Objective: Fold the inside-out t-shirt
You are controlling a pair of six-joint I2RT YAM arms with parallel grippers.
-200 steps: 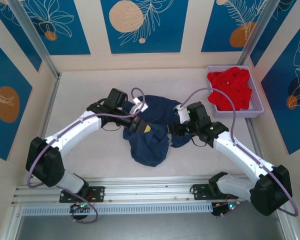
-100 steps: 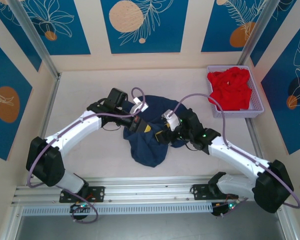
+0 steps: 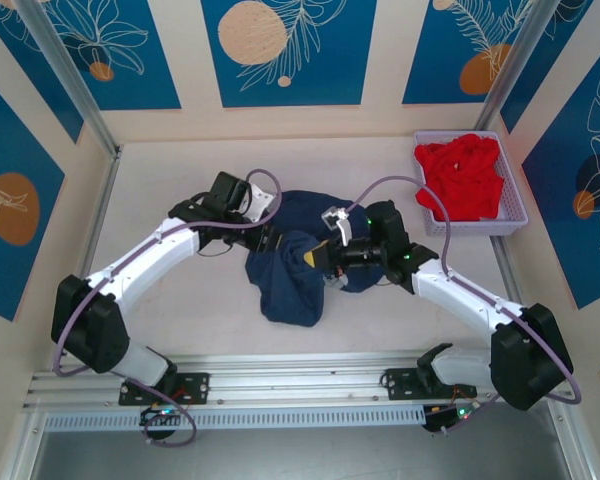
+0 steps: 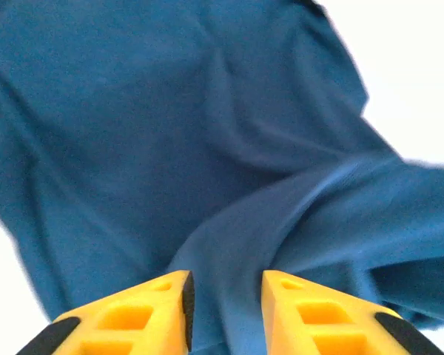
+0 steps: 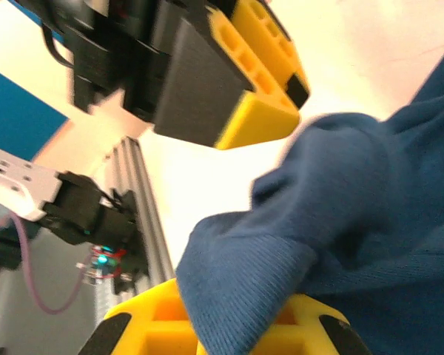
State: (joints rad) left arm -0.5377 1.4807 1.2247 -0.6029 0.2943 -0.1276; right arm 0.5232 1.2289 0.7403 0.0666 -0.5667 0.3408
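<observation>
The inside-out t-shirt [image 3: 290, 285] is a dark navy heap at the table's centre, crumpled with one lobe hanging toward the front. My left gripper [image 3: 275, 240] reaches into its left side. In the left wrist view its yellow fingers [image 4: 159, 314] stand close on either side of a raised fold of the t-shirt [image 4: 170, 111]. My right gripper [image 3: 320, 262] comes in from the right and meets the left one over the heap. Its jaws [image 5: 240, 325] are shut on a ribbed edge of the t-shirt [image 5: 385, 222], with the left gripper [image 5: 270, 111] just beyond.
A lilac basket [image 3: 520, 215] at the back right holds a bright red garment [image 3: 460, 175]. Bare table lies left of and in front of the shirt. An aluminium rail [image 3: 310, 365] runs along the near edge, by both arm bases.
My right gripper has swung left across the shirt toward the left gripper. The left arm has drawn back slightly to the left. The cloth has bunched tighter and shifted left.
</observation>
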